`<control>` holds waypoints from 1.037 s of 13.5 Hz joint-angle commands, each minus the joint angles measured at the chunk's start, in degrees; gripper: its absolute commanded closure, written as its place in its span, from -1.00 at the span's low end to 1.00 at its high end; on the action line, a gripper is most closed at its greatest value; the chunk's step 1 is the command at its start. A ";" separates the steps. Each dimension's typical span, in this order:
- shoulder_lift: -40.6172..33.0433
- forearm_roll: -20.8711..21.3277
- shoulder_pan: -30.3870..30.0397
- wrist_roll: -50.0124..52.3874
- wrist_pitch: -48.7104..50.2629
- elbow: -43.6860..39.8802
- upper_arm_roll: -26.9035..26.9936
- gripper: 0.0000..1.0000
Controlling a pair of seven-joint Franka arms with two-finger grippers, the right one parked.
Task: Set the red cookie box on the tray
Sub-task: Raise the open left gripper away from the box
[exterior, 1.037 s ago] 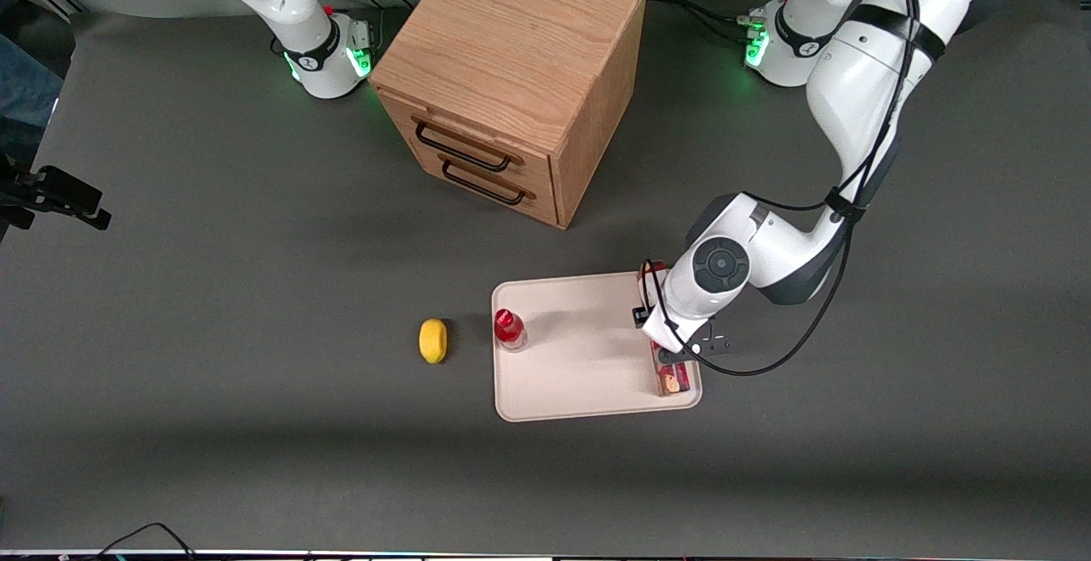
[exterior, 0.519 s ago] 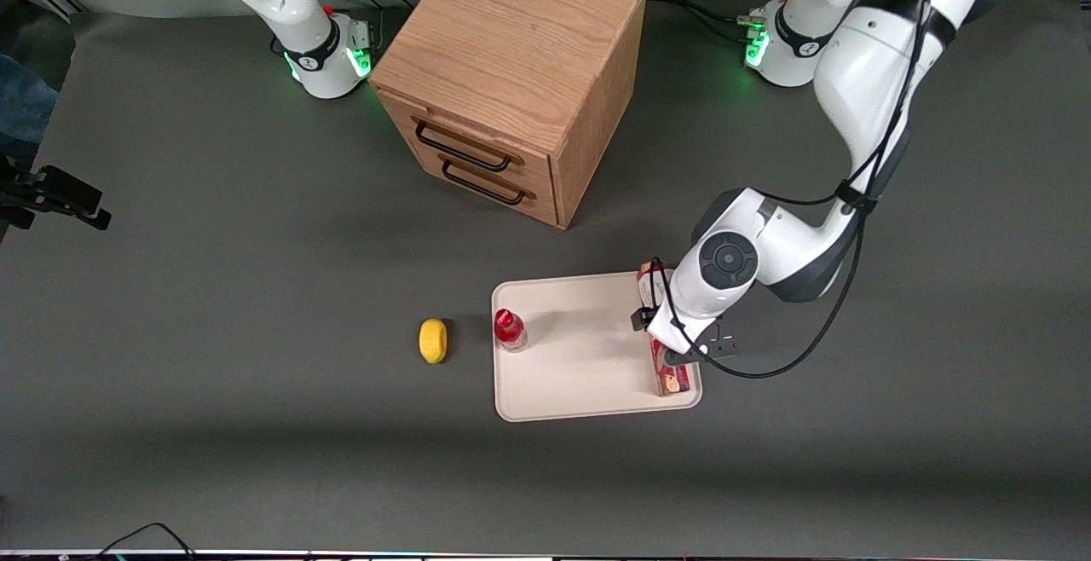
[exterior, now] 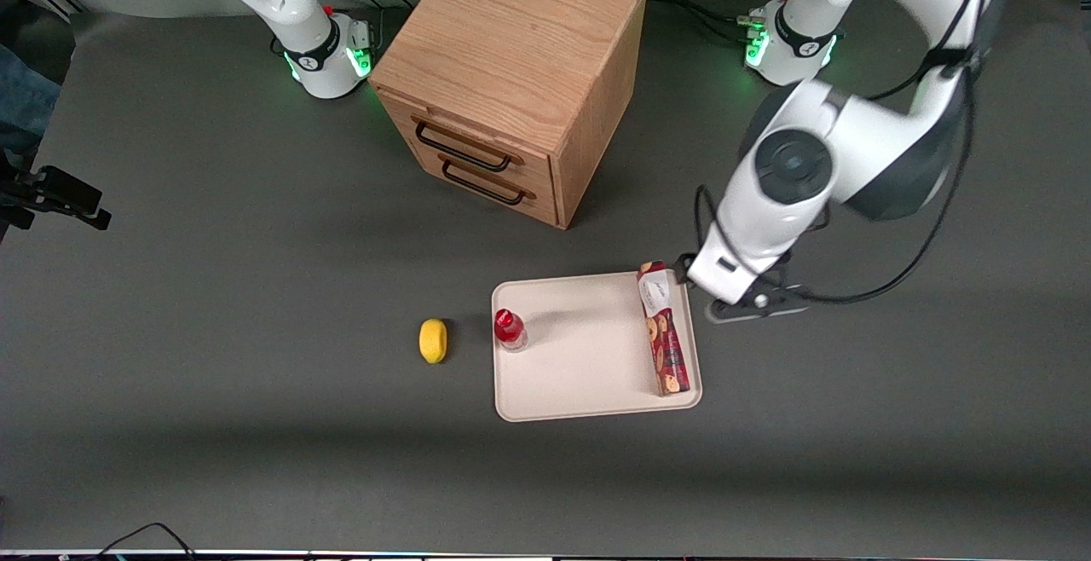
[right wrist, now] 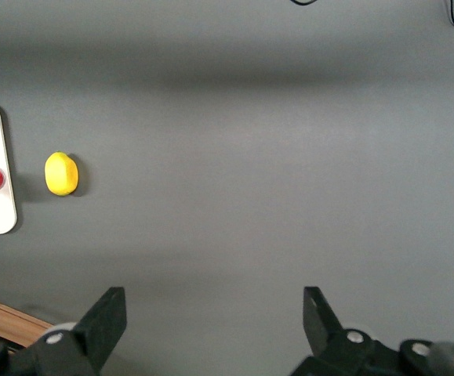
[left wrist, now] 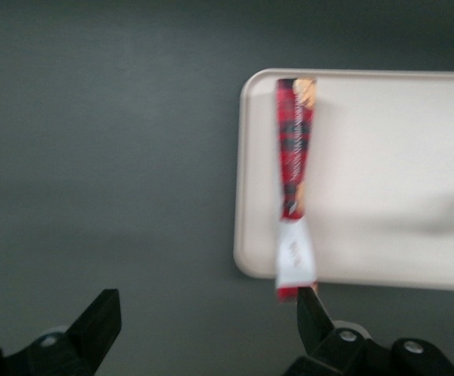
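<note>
The red cookie box (exterior: 663,332) lies flat on the cream tray (exterior: 580,369), along the tray's edge toward the working arm's end. Its white label end sits farthest from the front camera and pokes slightly over the rim. My left gripper (exterior: 754,305) is open and empty, raised above the table just off the tray, beside the box's label end. In the left wrist view the box (left wrist: 293,164) lies on the tray (left wrist: 391,157), and the gripper (left wrist: 205,305) hangs over bare table with one fingertip (left wrist: 308,307) near the label end.
A small red-capped bottle (exterior: 510,329) stands on the tray's edge toward the parked arm's end. A yellow lemon (exterior: 433,340) lies on the table beside it. A wooden two-drawer cabinet (exterior: 511,75) stands farther from the front camera.
The gripper was down over the box on the tray. It has let go, risen and moved off the tray away from the front camera. The box stays on the tray.
</note>
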State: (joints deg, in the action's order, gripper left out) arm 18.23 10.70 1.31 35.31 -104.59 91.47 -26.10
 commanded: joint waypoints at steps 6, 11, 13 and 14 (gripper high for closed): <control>-17.77 -9.19 -1.31 -22.63 7.65 7.03 20.01 -1.00; -23.08 -9.83 -1.22 -25.02 1.57 14.80 22.14 -1.00; -20.27 -9.82 -1.22 -24.94 5.07 9.80 22.14 -1.00; -18.95 -9.74 -1.31 -25.02 7.27 6.99 22.14 -1.00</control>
State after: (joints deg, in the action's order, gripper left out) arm -2.96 1.35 -0.37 11.13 -101.17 103.53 -4.23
